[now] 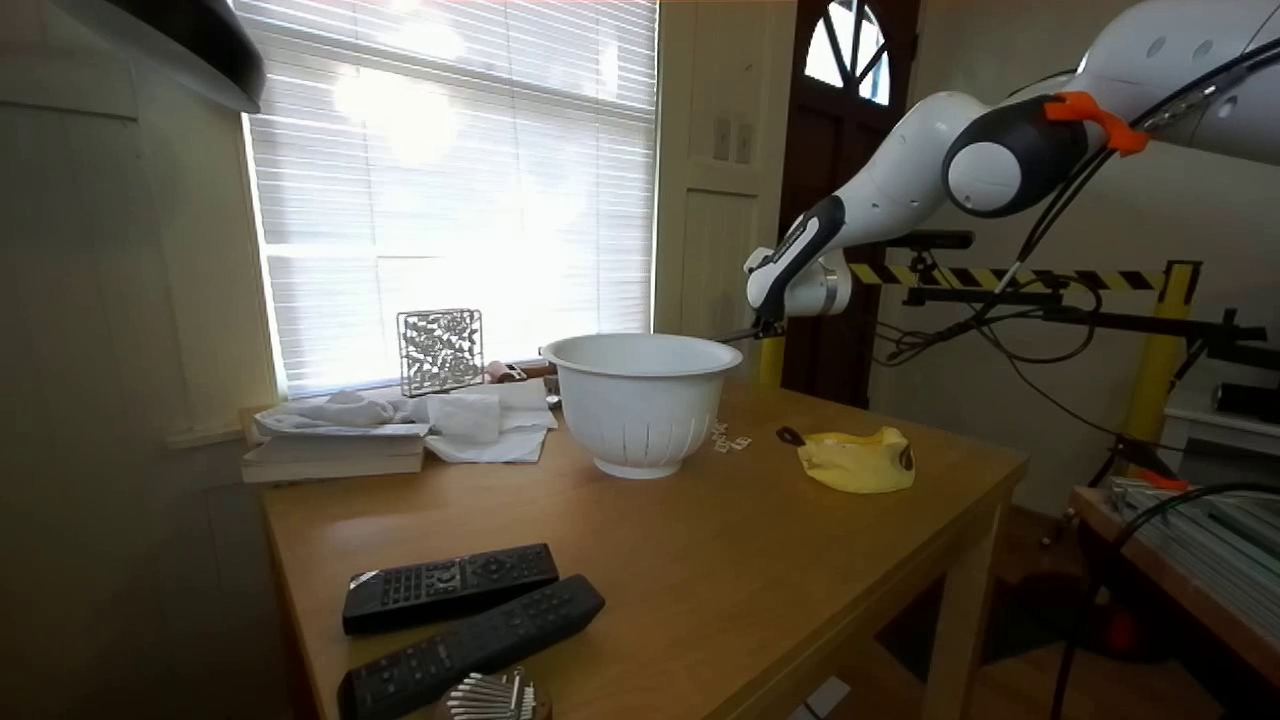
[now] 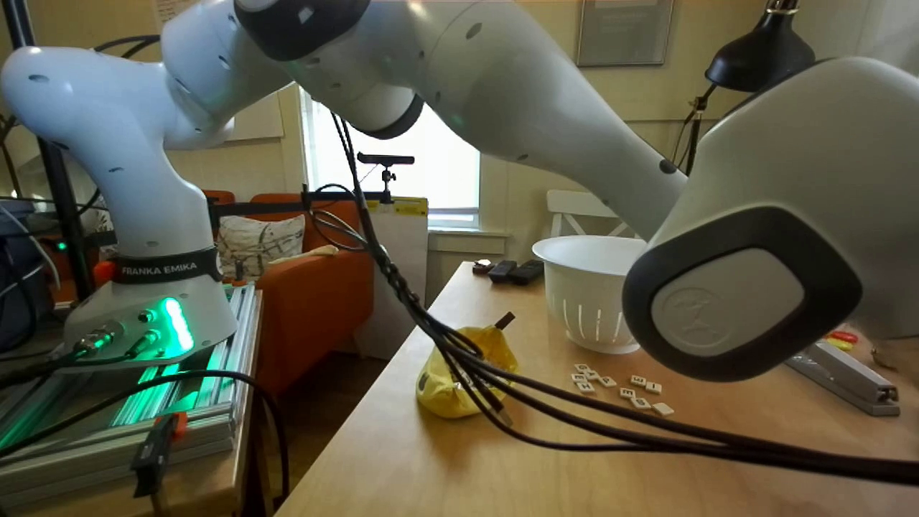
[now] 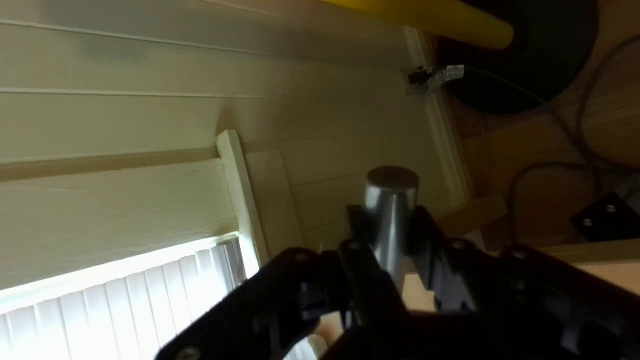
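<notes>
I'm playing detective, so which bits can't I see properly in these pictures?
Silver cylinder, lower part: behind the gripper, wrist view.
White bowl, inside bottom: behind its own wall, both exterior views.
Red and yellow things: partly behind the arm, in an exterior view.

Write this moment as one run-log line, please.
black fingers: clamped on silver metal cylinder; white slotted plastic bowl: upright on brown wooden table; yellow cloth pouch: on table, apart from bowl

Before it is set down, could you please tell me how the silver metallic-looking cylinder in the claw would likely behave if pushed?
The silver metallic-looking cylinder would likely roll if laid on its side, given its round form. Its shiny, smooth-looking surface may be slippery. It is probably stiff, as it looks straight in the claw.
</notes>
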Motion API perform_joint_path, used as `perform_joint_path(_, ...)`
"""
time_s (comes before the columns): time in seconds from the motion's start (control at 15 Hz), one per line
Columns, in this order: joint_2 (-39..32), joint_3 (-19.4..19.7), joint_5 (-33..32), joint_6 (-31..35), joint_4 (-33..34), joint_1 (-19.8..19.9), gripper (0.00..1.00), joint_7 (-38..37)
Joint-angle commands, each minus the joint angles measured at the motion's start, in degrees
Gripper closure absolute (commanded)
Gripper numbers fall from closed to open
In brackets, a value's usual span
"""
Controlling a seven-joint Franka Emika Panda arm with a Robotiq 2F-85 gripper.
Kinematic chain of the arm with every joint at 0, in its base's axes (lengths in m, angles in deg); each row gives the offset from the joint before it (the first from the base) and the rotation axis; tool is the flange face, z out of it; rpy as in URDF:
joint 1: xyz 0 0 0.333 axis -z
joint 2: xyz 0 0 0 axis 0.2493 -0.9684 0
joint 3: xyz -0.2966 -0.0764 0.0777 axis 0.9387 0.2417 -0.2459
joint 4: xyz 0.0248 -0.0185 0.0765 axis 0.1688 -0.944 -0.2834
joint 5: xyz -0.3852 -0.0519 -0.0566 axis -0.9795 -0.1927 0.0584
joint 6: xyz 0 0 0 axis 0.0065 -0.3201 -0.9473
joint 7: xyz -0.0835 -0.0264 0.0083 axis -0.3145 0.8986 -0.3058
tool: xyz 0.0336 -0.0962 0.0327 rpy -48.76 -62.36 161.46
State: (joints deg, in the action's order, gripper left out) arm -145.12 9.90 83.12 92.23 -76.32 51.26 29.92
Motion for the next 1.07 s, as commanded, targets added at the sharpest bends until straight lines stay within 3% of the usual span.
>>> perform_joint_path(0.0, 0.6, 3.5, -1.5, -5.5, -1.1, -1.9, 0.94, -0.6)
perform_joint_path(1.0, 5.1, 4.4, -3.6, -30.2, -2.4, -2.6, 0.94, 13.4)
